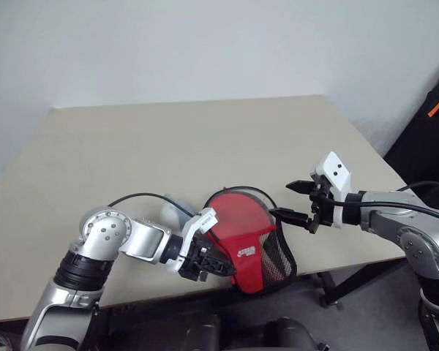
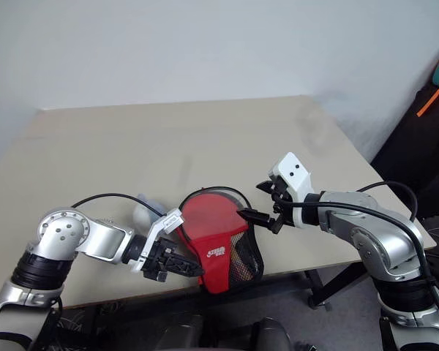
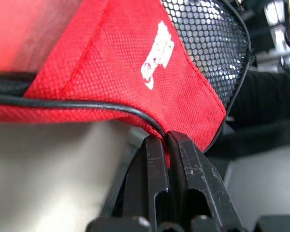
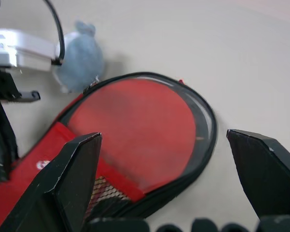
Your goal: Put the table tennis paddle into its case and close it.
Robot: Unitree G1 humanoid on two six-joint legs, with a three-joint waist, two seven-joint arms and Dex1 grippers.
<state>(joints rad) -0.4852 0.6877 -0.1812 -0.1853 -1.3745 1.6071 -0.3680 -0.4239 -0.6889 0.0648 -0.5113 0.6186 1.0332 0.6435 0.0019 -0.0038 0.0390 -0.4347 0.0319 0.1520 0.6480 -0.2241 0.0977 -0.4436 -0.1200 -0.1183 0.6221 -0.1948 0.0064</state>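
Presently, the left gripper (image 1: 205, 257) was observed at the near edge of the table (image 1: 132, 146), its fingers pressed together on a fold of the case (image 1: 243, 247). In the left wrist view the black fingertips (image 3: 157, 154) were seen pinched on the red fabric and black edging beside the white logo (image 3: 157, 53). A small pale blue plush toy (image 4: 79, 58) was noted on the table just beside the left wrist.

The case was found at the near edge, lifted partly off the surface at its gripped side, with its black mesh end (image 1: 278, 256) hanging past the edge. The table tennis paddle (image 4: 135, 125) was seen lying in the round end of the case, its red rubber seen through the clear cover within the black rim; the handle could not be made out. The cover was judged to lie over the blade.

The right gripper (image 1: 301, 201) was recorded above the table just to the right of the case, jaws wide apart and holding nothing.

Risks were assessed as follows. The thin pinch on soft fabric could slip, and the case could be dropped off the near edge. Further tilting of the case could let the paddle slide out through the open side. The case's black edging running by the pinch point could be caught in the closure.
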